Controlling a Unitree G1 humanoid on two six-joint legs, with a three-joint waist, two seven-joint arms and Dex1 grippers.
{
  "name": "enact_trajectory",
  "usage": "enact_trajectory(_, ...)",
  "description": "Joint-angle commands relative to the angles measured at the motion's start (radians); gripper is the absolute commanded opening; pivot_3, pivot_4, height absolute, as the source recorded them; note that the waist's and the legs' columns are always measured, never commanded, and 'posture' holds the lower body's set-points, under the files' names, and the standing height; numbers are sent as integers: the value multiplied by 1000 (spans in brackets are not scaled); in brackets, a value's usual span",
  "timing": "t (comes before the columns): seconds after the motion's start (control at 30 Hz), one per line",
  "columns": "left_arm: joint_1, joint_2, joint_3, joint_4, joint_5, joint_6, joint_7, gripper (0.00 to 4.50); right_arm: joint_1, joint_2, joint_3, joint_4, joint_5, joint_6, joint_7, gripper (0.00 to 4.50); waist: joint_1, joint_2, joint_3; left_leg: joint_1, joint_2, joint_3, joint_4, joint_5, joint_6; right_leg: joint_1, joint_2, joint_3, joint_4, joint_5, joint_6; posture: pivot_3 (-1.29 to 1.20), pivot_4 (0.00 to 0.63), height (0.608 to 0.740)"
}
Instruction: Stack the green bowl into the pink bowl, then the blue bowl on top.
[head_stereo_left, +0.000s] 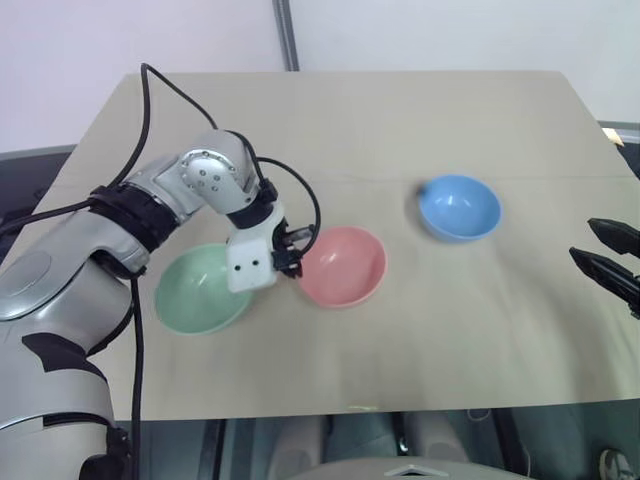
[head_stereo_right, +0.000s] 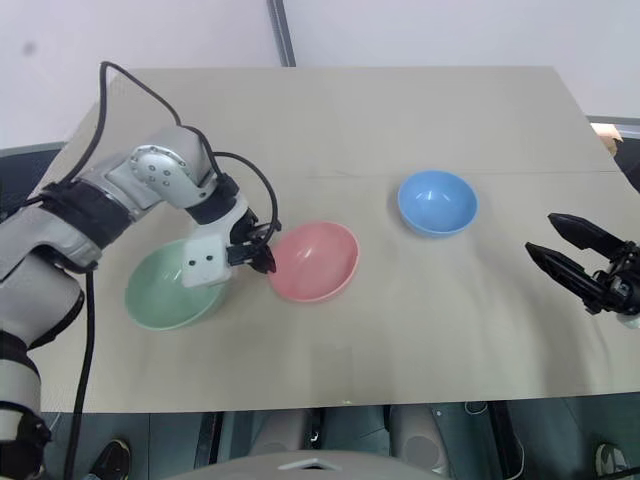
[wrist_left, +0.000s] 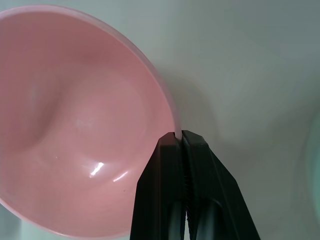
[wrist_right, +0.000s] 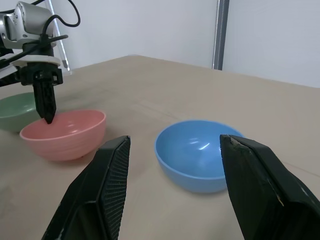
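The pink bowl (head_stereo_left: 345, 265) sits mid-table with the green bowl (head_stereo_left: 200, 290) to its left and the blue bowl (head_stereo_left: 460, 207) further right and back. All three stand apart on the table. My left gripper (head_stereo_left: 292, 267) points steeply down between the green and pink bowls, shut. Its tips (wrist_left: 181, 134) rest at the pink bowl's (wrist_left: 75, 125) left rim, which is pinched between them. My right gripper (head_stereo_right: 542, 235) hovers open at the table's right edge, to the right of the blue bowl (wrist_right: 197, 155) and facing it, with nothing between its fingers.
The beige table (head_stereo_left: 380, 120) has bare room behind and in front of the bowls. A metal post (head_stereo_left: 287, 35) rises behind the table's far edge. The left arm's black cable (head_stereo_left: 150, 110) loops above the table's left part.
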Motion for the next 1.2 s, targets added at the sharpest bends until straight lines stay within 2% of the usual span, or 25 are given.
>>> enact_trajectory(0.03,-36,11,8,20,10,-6,-4,1033,2,0,-33,-27,21,-7,-8,3171,-1,0,0,0,0,0,0,0,0,0,0,0,0,0,0,0,150,740)
enact_trajectory(0.2,-39,12,3,27,9,-24,-4,3352,-11,-6,-33,-21,31,-1,-19,3171,0,0,0,0,0,0,0,0,0,0,0,0,0,0,0,0,150,740)
enact_trajectory(0.4,-42,10,50,30,-17,-5,-4,3352,-19,-11,-27,-16,34,2,-16,3171,0,0,0,0,0,0,0,0,0,0,0,0,0,0,0,0,150,740)
enact_trajectory(0.5,-57,39,104,-11,-112,132,-4,3352,-20,-12,-27,-16,35,5,-12,3171,0,0,0,0,0,0,0,0,0,0,0,0,0,0,0,0,150,740)
enact_trajectory(0.73,-117,121,334,-58,-297,669,-4,3352,-37,-22,-16,-2,31,14,4,3171,-3,0,0,0,0,0,0,0,0,0,0,0,0,0,0,0,150,740)
enact_trajectory(0.83,-77,199,467,-147,-410,1025,-4,3352,-53,-26,-4,11,26,15,15,3171,-15,1,0,1,0,-1,0,0,0,0,1,0,1,0,0,0,150,740)
enact_trajectory(0.9,0,267,571,-236,-494,1252,9,3352,-61,-30,2,22,22,16,25,3171,-24,2,1,1,0,-1,0,0,0,0,1,0,1,0,0,0,150,740)
enact_trajectory(0.97,148,373,689,-360,-615,1461,44,3352,-70,-35,6,30,22,18,31,3171,-34,4,1,1,1,-1,-1,0,0,0,0,0,1,0,0,0,150,740)
enact_trajectory(1.07,420,508,901,-498,-761,1666,102,3352,-76,-45,11,45,19,19,47,3171,-44,5,3,1,2,-2,-1,1,0,0,1,0,2,0,0,0,150,740)
enact_trajectory(1.13,614,556,1076,-544,-817,1768,141,3352,-85,-53,14,60,15,20,55,3171,-45,5,3,2,3,-3,-1,0,0,-1,0,1,3,0,0,0,150,740)
enact_trajectory(1.2,826,562,1301,-580,-823,1884,140,3352,-101,-62,20,77,11,21,62,3171,-38,6,3,3,3,-2,-1,0,1,0,0,1,3,0,0,0,150,740)
